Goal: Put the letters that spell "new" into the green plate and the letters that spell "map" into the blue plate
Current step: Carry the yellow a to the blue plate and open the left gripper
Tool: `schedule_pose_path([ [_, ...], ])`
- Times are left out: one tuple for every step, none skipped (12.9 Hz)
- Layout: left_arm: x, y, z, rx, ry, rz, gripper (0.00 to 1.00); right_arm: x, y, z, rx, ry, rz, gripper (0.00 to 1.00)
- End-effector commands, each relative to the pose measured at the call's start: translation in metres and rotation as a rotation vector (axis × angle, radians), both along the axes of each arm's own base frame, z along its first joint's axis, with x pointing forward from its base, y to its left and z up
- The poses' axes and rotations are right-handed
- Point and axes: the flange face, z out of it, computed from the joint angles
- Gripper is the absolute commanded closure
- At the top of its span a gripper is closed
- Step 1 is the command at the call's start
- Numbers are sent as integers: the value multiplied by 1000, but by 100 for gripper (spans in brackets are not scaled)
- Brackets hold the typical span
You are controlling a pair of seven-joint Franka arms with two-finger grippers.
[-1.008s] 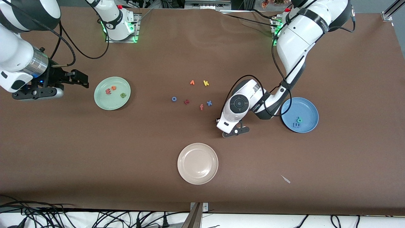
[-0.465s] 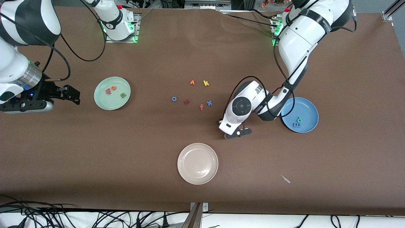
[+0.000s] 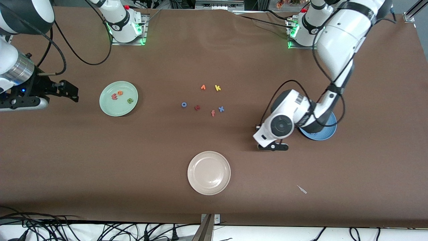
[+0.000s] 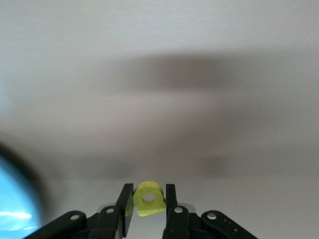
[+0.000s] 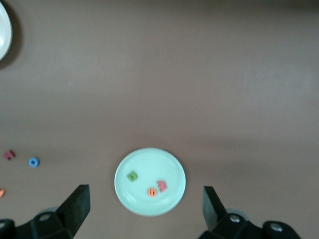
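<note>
While its job looks done, the right gripper (image 3: 72,93) waits with jaws spread wide, up beside the green plate (image 3: 107,107), where the n (image 3: 130,100), e (image 3: 120,92) and w (image 3: 114,96) already lie. Nearer the blue plate (image 3: 329,132), the left gripper (image 3: 274,146) hangs just short of its rim, clamped on the yellow p (image 4: 149,198), likely the last letter bound for it.
</note>
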Motion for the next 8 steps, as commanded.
schedule_pose_path([
  [-8, 56, 27, -27, 42, -137, 83, -14, -15, 16, -19, 19, -9, 0],
  [-9, 74, 36, -34, 42, -175, 83, -22, -17, 26, -24, 32, -14, 0],
  [-9, 97, 38, -44, 51, -211, 83, -30, -30, 32, -20, 50, -35, 0],
  [-13, 113, 39, -48, 54, -232, 83, -32, -36, 29, -18, 68, -17, 0],
  [-17, 129, 43, -37, 24, -261, 83, -35, -39, 31, -19, 84, 8, 0],
  [-23, 149, 40, -39, 11, -267, 83, -34, -40, 32, -17, 75, 4, 0],
  [-27, 168, 38, -53, -6, -286, 83, -30, -43, 33, -12, 46, 1, 0],
  [-33, 185, 39, -54, -16, -282, 83, -25, -50, 30, 25, 19, -13, 0],
])
